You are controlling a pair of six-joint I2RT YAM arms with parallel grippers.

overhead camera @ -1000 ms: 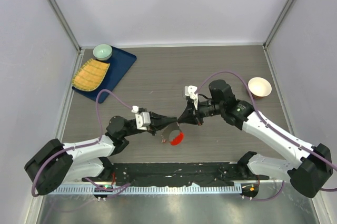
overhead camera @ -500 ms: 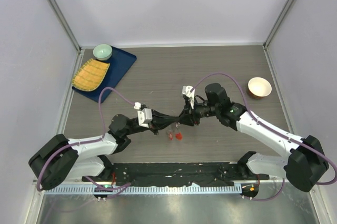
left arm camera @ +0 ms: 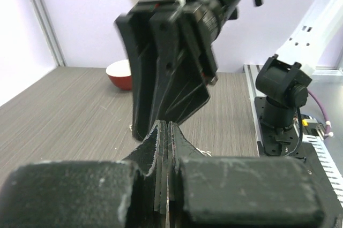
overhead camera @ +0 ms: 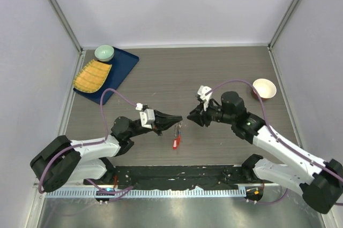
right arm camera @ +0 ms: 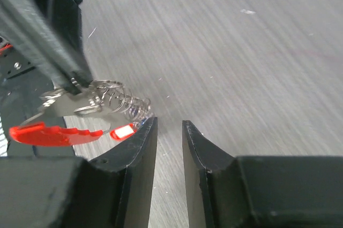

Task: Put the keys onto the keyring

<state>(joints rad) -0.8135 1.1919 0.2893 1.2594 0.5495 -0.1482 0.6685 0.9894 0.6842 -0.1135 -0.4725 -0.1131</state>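
Red plastic (right arm camera: 51,134) hangs lowest in the little bunch between the two arms, a long curved piece. From where I stand I cannot tell whether it is a key's head or a tag. Above it is the keyring (right arm camera: 119,99), a pale silvery coil of wire with a few small split rings at one end. A flat silver piece (right arm camera: 60,105) lies against those rings, shaped like a key but too blurred to be sure.

The left tool (overhead camera: 177,121) has its fingers pressed together on the ring end of the bunch, holding it near the middle of the grey wood-grain counter (overhead camera: 214,73). In its own wrist view the two pads meet with no gap. Whether the red piece touches the counter I cannot tell.

The right tool (overhead camera: 190,117) faces the left one tip to tip, just beside it. Its fingers (right arm camera: 140,147) are a narrow slit apart with nothing between them. The coil's free end sits right at the tip of one finger; I cannot make out if they touch.

Off in the far left corner a blue tray (overhead camera: 126,65) carries a yellow slatted mat (overhead camera: 92,76), with a pale green bowl (overhead camera: 104,52) at its far corner. A red bowl with a pale inside (overhead camera: 264,88) stands near the right wall, well apart from the arms' tips.
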